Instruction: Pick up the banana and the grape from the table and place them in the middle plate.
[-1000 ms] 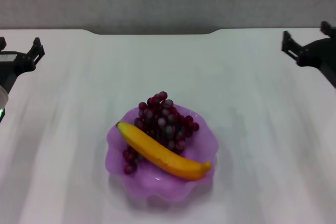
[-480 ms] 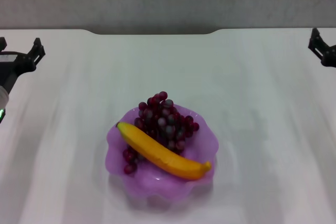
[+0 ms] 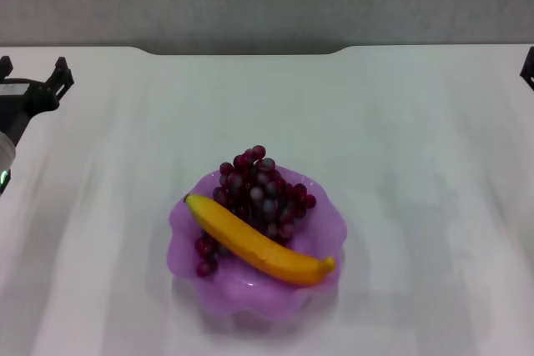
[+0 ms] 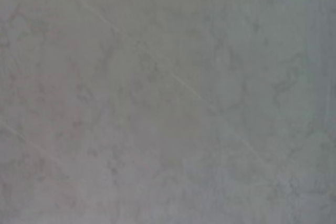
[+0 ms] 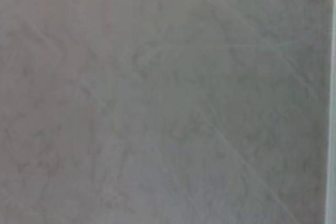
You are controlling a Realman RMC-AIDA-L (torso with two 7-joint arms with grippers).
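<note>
Head view: the banana (image 3: 259,242) lies across the grape (image 3: 258,193) in the plate (image 3: 253,293). The left gripper (image 3: 33,72) hangs open at the table's (image 3: 400,122) edge; the right gripper (image 3: 528,68) (barely visible) I cannot tell. Both arms should park wide.

On the white counter (image 3: 400,206) the purple plate (image 3: 188,243) holds the grapes (image 3: 260,189) and the banana (image 3: 259,243), which lies across them from 10 to 4 o'clock. The left gripper (image 3: 33,68) sits at 9 o'clock, fingers apart; the right gripper (image 3: 528,68) barely shows at 3 o'clock.
</note>
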